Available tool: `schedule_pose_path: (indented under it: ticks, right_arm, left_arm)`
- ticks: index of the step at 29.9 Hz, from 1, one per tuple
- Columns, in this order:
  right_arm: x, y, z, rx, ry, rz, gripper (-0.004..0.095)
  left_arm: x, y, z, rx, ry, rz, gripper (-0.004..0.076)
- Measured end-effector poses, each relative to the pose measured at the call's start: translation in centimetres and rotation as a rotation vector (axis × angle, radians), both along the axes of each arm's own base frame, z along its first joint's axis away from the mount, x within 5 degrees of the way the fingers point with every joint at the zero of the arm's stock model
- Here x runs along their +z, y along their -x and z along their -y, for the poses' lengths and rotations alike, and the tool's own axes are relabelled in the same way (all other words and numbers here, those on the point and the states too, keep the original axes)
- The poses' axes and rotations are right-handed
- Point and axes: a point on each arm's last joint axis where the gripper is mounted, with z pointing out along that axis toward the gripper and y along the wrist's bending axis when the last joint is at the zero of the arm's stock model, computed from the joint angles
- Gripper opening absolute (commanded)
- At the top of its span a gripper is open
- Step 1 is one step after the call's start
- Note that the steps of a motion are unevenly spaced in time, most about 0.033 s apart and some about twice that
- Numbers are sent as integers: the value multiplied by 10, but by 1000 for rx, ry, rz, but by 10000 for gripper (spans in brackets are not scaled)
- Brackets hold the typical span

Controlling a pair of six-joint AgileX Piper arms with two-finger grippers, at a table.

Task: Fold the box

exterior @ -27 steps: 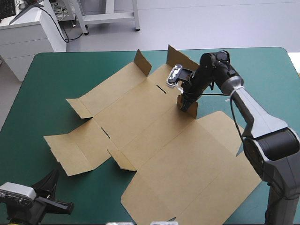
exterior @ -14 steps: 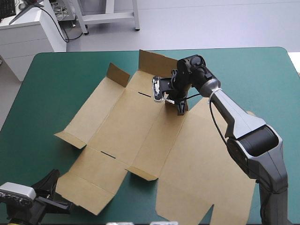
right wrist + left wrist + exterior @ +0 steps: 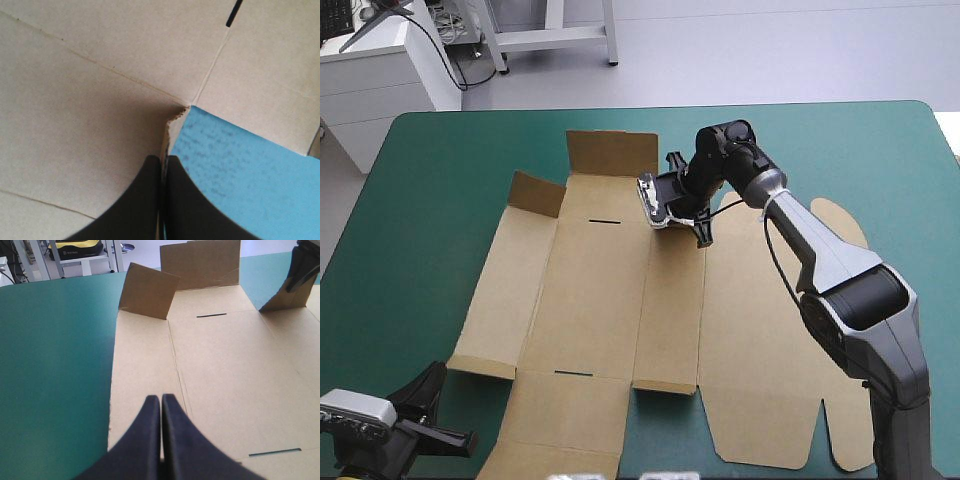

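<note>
The box (image 3: 600, 290) is a cut brown sheet lying almost wholly flat on the middle of the teal-green counter (image 3: 430, 180). Its long axis runs from the far edge toward the near edge, and its widest panel spreads toward the right edge. Only the far end has any height: an end flap (image 3: 612, 152) stands up nearest the far edge, a smaller side flap (image 3: 538, 193) leans up just beside it toward the left edge, and a corner flap (image 3: 280, 299) is raised on the other side of the slotted panel. The right gripper (image 3: 703, 236) has that corner flap, its black fingers (image 3: 142, 200) pressed together with the thin board edge pinched between them, right where the crease lines meet. The left gripper (image 3: 445, 425) hangs by the near-left corner, just off the sheet's near end, its fingers together in a pointed arch and empty. It looks up the length of the box toward the raised flaps. The standing flaps lie well ahead of the left arm and close beside the right, so the right arm is judged better placed to work the far end.
</note>
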Motion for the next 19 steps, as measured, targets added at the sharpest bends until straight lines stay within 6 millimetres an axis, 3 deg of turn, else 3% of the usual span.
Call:
schedule_pose_path:
  ticks: [5, 7, 9, 15, 17, 19]
  right_arm:
    - [-4, -1, -8, 5, -79, -22, -2]
    - [-6, -1, -11, 3, -104, -38, 66]
    - [-9, -2, -13, 2, -124, -51, 184]
    - [-10, -2, -18, -12, -178, -77, 733]
    - [-8, -2, -18, -40, -192, -80, 814]
    - [-4, -3, -18, -92, -211, -92, 814]
  left_arm:
    - [0, 0, 0, 0, 0, 0, -8]
    - [0, 0, 0, 0, 0, 0, -8]
    - [0, 0, 0, 0, 0, 0, -8]
    - [0, 0, 0, 0, 1, 0, -8]
    - [0, 0, 0, 0, 1, 0, -8]
    - [0, 0, 0, 0, 0, 0, -8]
